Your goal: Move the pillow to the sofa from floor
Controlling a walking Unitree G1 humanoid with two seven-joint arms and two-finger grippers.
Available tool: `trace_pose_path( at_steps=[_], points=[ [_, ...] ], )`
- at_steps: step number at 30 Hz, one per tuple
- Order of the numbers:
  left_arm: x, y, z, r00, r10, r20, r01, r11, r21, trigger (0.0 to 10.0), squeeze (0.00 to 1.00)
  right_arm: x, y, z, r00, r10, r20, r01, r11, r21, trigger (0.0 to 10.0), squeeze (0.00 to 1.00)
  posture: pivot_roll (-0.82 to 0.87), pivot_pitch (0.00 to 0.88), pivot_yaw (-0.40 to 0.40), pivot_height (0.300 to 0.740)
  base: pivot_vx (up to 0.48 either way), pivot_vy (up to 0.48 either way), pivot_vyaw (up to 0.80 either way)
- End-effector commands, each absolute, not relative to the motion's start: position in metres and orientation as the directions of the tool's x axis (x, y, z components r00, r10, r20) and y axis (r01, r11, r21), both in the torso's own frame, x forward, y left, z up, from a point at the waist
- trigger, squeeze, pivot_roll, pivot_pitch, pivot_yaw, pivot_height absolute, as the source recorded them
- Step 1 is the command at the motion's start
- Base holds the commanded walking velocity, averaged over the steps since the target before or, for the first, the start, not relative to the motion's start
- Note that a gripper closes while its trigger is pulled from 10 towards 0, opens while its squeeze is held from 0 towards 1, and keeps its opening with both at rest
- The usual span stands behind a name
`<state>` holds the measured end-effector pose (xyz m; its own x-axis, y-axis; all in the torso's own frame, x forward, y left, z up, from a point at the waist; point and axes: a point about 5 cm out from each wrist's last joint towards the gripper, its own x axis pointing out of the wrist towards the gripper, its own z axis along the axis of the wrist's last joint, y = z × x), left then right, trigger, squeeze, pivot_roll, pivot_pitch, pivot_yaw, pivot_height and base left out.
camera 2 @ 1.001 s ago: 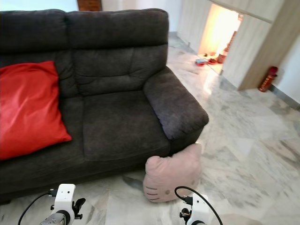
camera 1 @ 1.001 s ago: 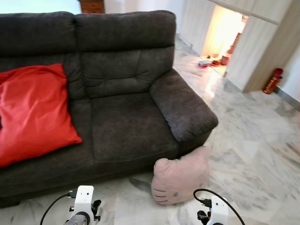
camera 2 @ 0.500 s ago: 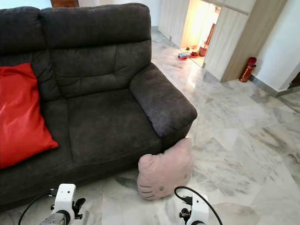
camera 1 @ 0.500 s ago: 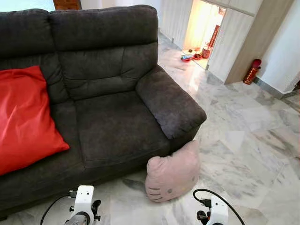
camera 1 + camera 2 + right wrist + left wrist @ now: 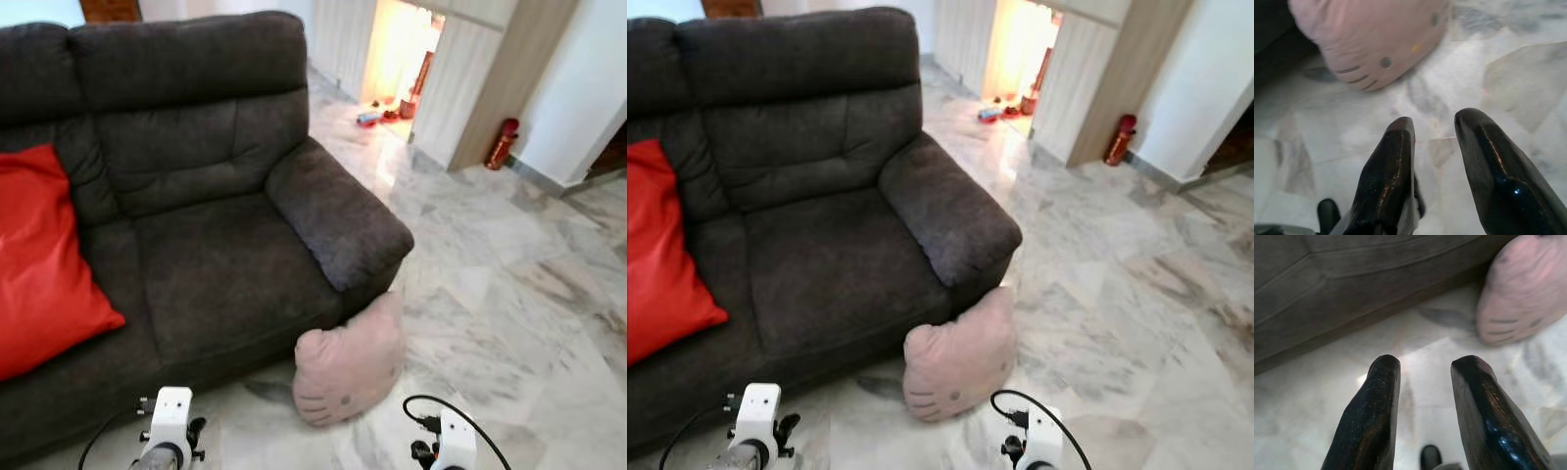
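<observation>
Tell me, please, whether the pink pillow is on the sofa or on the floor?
On the floor: the pink cat-face pillow rests on the marble floor, leaning against the dark sofa below its armrest.

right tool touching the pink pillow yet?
Apart. The right wrist view shows bare marble floor between the right tool and the pink pillow.

A home's living room: a dark grey fabric sofa [image 5: 216,196] with a red cushion [image 5: 39,264] stands on polished marble floor tiles [image 5: 509,284] (veined grey and white), and pale wood-panelled walls [image 5: 460,78] frame a warmly lit doorway [image 5: 397,49] beyond.
</observation>
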<state>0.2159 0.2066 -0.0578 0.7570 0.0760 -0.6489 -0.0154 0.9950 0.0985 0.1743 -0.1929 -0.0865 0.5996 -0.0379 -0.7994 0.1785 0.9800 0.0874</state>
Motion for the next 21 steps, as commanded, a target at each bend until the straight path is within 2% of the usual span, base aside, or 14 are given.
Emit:
trace_pose_path(
  at_steps=[1,21],
  points=[
    [0.2101,0.2099,-0.0612,0.739,0.080,-0.669,-0.009,0.994,0.109,10.0,0.00,0.1735,-0.1905,-0.0873,0.596,-0.038,-0.802,0.191,0.977,0.096,10.0,0.00,0.01,0.000,-0.059,0.736,0.000,0.000,-0.76],
    [0.2109,0.2137,-0.0601,0.737,0.082,-0.671,-0.005,0.993,0.115,10.0,0.00,0.1725,-0.1883,-0.0880,0.595,-0.038,-0.802,0.201,0.974,0.103,10.0,0.00,0.01,0.000,-0.046,0.736,0.000,0.000,-0.74]
  ],
)
